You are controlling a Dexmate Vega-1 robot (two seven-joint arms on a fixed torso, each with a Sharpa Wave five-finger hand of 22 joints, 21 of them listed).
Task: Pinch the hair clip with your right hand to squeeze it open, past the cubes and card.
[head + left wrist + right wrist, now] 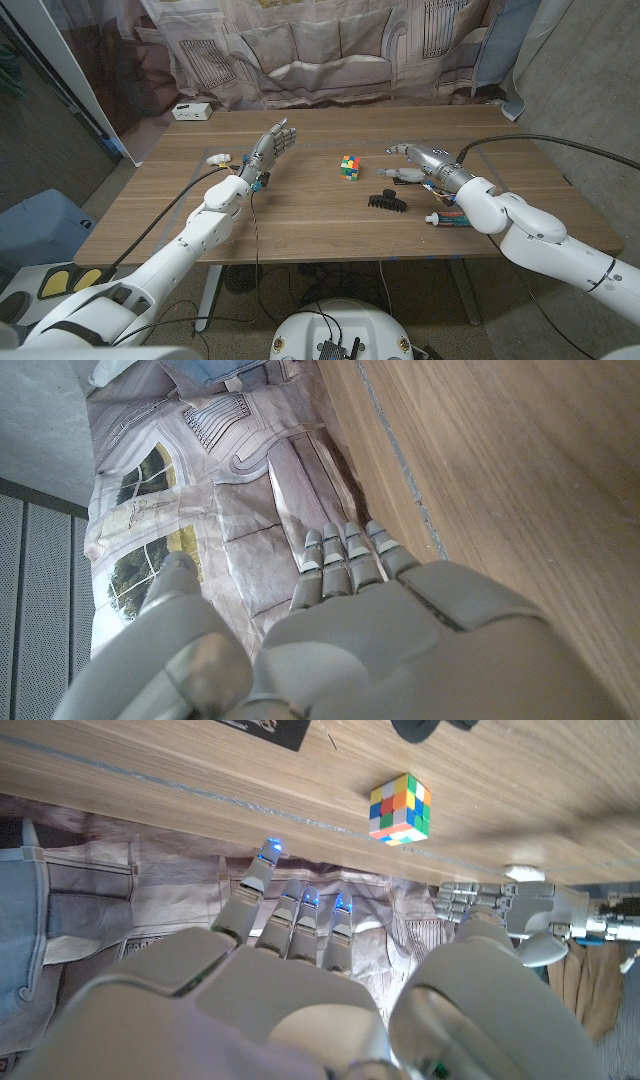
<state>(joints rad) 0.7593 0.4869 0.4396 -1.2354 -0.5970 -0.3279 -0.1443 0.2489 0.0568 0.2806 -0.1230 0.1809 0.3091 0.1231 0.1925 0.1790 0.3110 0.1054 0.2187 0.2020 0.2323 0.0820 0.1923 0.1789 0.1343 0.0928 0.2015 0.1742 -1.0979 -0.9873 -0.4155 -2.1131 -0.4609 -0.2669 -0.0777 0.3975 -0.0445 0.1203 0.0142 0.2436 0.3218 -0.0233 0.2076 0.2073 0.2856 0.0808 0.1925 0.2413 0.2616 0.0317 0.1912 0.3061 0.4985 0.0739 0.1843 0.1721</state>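
Observation:
A black toothed hair clip (385, 201) lies on the wooden table (300, 225), in front of a colourful puzzle cube (349, 168). My right hand (417, 160) hovers just behind and to the right of the clip, fingers stretched toward the cube and holding nothing. In the right wrist view the right hand's fingers (300, 915) are spread, with the cube (400, 808), a bit of the clip (430, 728) and a black card (262, 728) beyond them. My left hand (272, 145) is raised over the table's left half, fingers straight (345, 560) and empty.
A green-and-red tube (447, 218) lies beside my right forearm. A small white and yellow object (218, 158) sits left of my left hand. A white box (191, 111) stands at the far left corner. A printed curtain (320, 50) hangs behind the table.

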